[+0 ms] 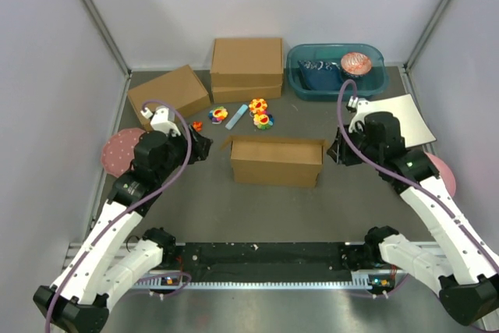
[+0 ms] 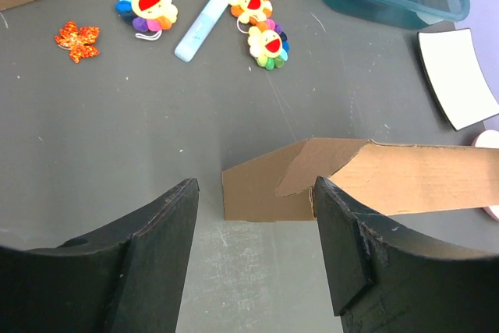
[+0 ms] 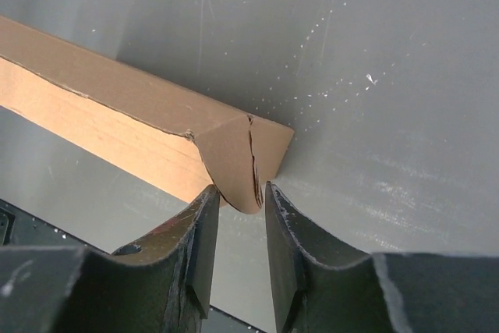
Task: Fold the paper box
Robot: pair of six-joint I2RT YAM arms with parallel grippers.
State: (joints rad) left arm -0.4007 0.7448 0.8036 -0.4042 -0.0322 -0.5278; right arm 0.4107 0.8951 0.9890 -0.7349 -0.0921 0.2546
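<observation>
Teal tub (image 1: 312,93), flower toys (image 1: 263,120), blue stick (image 1: 236,116), white sheet (image 1: 401,118)

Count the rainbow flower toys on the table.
3. The left flower lies left of the light-blue stick. The back flower and front flower sit close together right of it. More could be hidden out of sight.

One paper box (image 1: 277,161), two other boxes (image 1: 246,64), three flowers (image 1: 258,105).
</observation>
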